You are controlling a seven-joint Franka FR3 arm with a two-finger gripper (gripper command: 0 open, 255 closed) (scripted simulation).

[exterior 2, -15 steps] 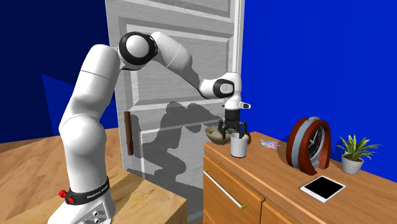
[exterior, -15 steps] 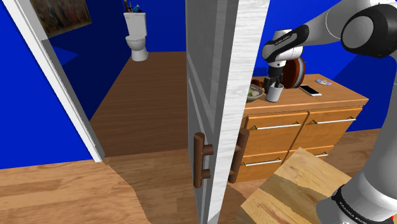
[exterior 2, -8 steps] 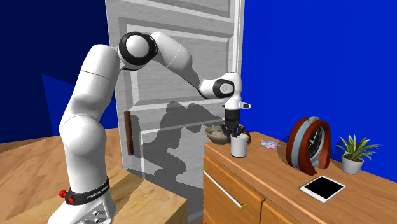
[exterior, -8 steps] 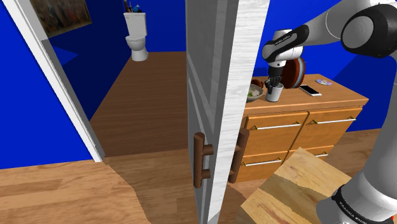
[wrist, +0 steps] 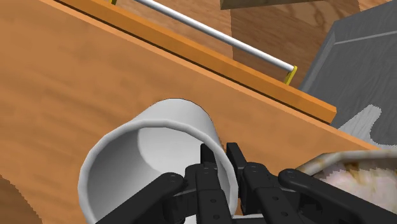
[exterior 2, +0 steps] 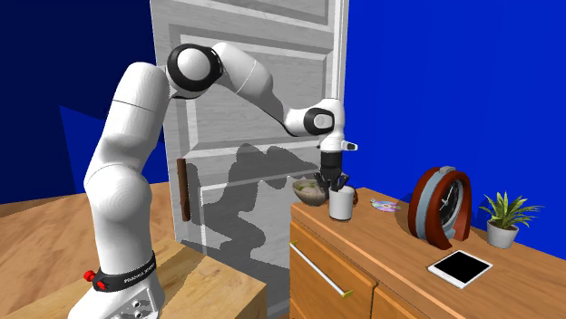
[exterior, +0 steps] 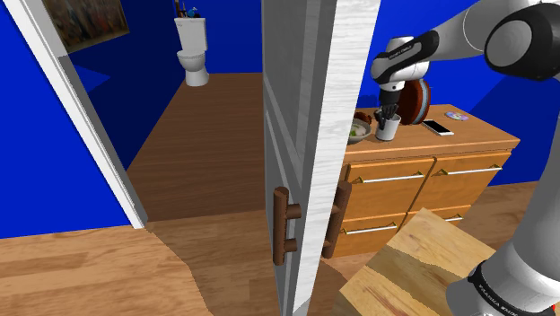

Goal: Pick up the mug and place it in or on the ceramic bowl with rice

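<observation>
A plain white mug (wrist: 149, 159) hangs upright just over the wooden dresser top (wrist: 57, 95), and my gripper (wrist: 221, 154) is shut on its rim wall, one finger inside and one outside. In the second exterior view the mug (exterior 2: 341, 205) sits right beside the bowl of rice (exterior 2: 310, 191), under my gripper (exterior 2: 334, 181). From the shoulder view the mug (exterior: 388, 127) is to the right of the bowl (exterior: 359, 133), below the gripper (exterior: 388, 114). The bowl's rim (wrist: 356, 167) shows close beside the fingers.
A white door (exterior: 305, 135) stands edge-on close to the dresser's bowl end. On the dresser top (exterior 2: 399, 246) are a round brown clock (exterior 2: 440, 207), a flat tablet (exterior 2: 461, 268), a small potted plant (exterior 2: 503, 217) and a disc (exterior 2: 385, 206).
The fingers closed on the mug's wall a second ago. Since then the hand and mug have risen slightly from the dresser top.
</observation>
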